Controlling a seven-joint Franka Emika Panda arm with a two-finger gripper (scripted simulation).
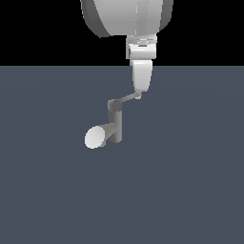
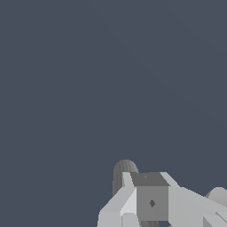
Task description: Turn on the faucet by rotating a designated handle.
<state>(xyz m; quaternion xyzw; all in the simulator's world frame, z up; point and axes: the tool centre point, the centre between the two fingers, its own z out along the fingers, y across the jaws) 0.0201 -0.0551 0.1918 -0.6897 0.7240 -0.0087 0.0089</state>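
The faucet [image 1: 115,125] is a small grey upright post with a pale cone spout [image 1: 97,137] pointing to the exterior view's left. Its handle [image 1: 127,98], a thin grey lever, runs from the top cap up toward the exterior view's right. My gripper [image 1: 139,92] hangs down from above with its fingertips touching the lever's far end. In that view the fingers read as one white block, so I cannot tell whether they are open or shut. In the wrist view the fingers [image 2: 128,195] fill the lower edge and a dark grey rounded part of the faucet [image 2: 124,170] pokes out behind them.
The flat dark blue-grey floor [image 1: 190,190] stretches all around the faucet. The large white arm body [image 1: 126,16] hangs above the gripper at the top of the exterior view.
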